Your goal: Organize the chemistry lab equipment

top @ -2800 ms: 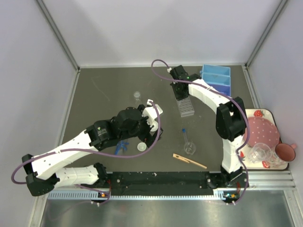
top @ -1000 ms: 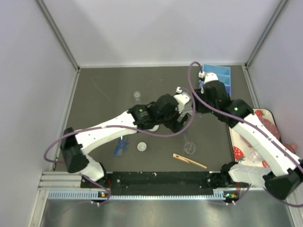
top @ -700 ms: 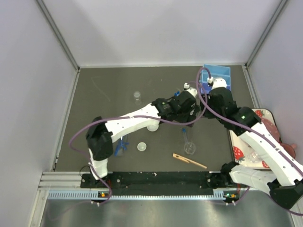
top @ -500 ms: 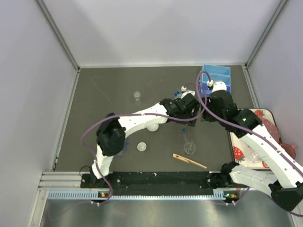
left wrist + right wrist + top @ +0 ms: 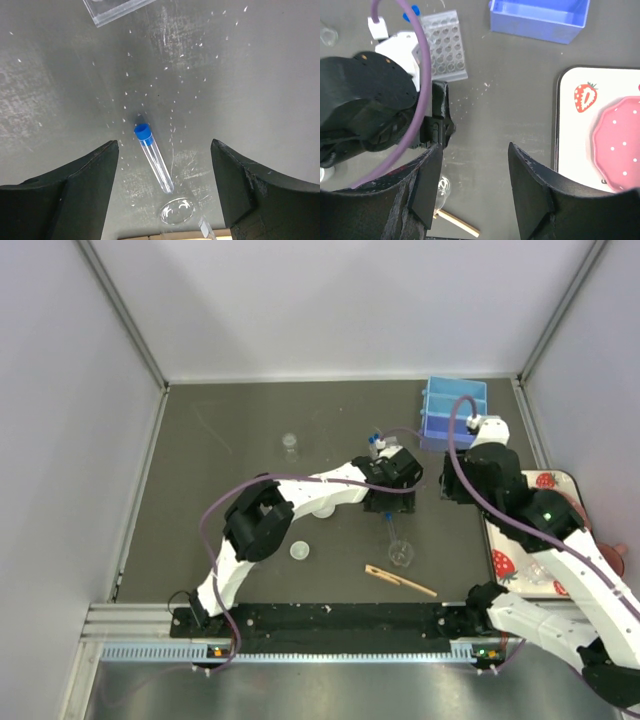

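A clear tube with a blue cap (image 5: 152, 157) lies on the dark table, directly under my open left gripper (image 5: 164, 146), between its fingers and untouched. It also shows in the top view (image 5: 390, 527), with the left gripper (image 5: 386, 500) above it. A tiny glass beaker (image 5: 177, 211) and a wooden clip (image 5: 400, 580) lie just nearer. The clear tube rack (image 5: 442, 50) stands behind the left wrist, with blue-capped tubes (image 5: 375, 440) in it. My right gripper (image 5: 475, 147) is open and empty over bare table right of the rack, as in the top view (image 5: 452, 490).
A blue bin (image 5: 455, 410) stands at the back right. A strawberry-print tray (image 5: 500, 562) with a pink plate (image 5: 620, 150) is at the right edge. Small round dishes (image 5: 298, 551) (image 5: 322, 508) and another beaker (image 5: 290, 443) lie left of centre.
My left arm has reached far right from the table's left-centre and now hovers over the lying tube. My right gripper has drawn back from the rack toward the right.
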`<state>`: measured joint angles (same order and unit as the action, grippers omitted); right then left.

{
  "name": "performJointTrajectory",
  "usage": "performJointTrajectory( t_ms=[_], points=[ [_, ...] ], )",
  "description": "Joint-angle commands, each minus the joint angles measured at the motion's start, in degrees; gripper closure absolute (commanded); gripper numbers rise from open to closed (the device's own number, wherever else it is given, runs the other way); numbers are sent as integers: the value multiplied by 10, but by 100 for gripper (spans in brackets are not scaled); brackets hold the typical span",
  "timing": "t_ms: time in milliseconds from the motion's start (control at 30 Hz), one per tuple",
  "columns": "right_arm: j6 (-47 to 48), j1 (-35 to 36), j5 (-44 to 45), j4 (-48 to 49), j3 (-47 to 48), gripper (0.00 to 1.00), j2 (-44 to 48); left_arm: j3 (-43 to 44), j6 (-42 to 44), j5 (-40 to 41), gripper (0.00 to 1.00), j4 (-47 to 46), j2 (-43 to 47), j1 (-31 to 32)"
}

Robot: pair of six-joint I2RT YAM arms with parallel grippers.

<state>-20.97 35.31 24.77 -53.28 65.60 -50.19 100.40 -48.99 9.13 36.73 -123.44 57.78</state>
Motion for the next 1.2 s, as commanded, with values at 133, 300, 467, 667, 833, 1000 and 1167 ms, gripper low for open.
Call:
performJointTrajectory(
  t_ms=[133, 300, 467, 667, 833, 1000, 1167],
  points=[
    [-37, 6, 65, -21, 22, 43, 69, -12, -43, -38, 21, -27, -20, -1],
    [-36, 6, 68, -24, 20, 43, 70, -26, -55, -49, 24, -32, -21, 4],
    [-43, 6, 67, -25, 11, 44, 70, -53, -73, -49, 30, -31, -15, 17],
    [-44, 6, 61, -25, 5, 44, 86, -101, -89, -37, 36, -31, 6, 34],
    [-50, 6, 55, -25, -6, 45, 105, -145, -100, -3, 41, -23, 27, 45],
    [-55, 6, 48, -25, -15, 45, 124, -145, -92, 39, 44, 19, 19, 45],
    [-57, 5, 41, -23, -25, 45, 136, -94, -78, 82, 44, 74, -21, 45]
  ],
)
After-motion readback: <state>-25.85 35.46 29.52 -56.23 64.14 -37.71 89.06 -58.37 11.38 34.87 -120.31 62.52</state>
